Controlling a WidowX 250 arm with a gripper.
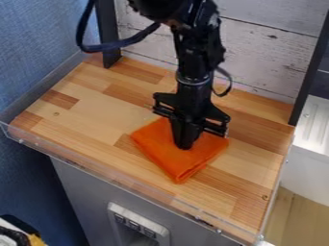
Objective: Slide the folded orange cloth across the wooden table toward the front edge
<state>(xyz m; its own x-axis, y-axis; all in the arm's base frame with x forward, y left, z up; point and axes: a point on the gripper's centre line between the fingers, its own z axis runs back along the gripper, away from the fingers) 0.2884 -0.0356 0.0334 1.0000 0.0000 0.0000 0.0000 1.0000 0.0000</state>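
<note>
The black gripper hangs straight down at the centre of the wooden counter, its tip over the upper middle of a folded orange cloth. The tip looks to be at or just above the cloth; whether it pinches any fabric I cannot tell. The cloth lies flat, one corner pointing to the front edge, and the gripper hides part of its back half.
The wooden counter has a low clear rim along its front. Black posts stand at the back left and right, before a whitewashed plank wall. A blue wall is at left.
</note>
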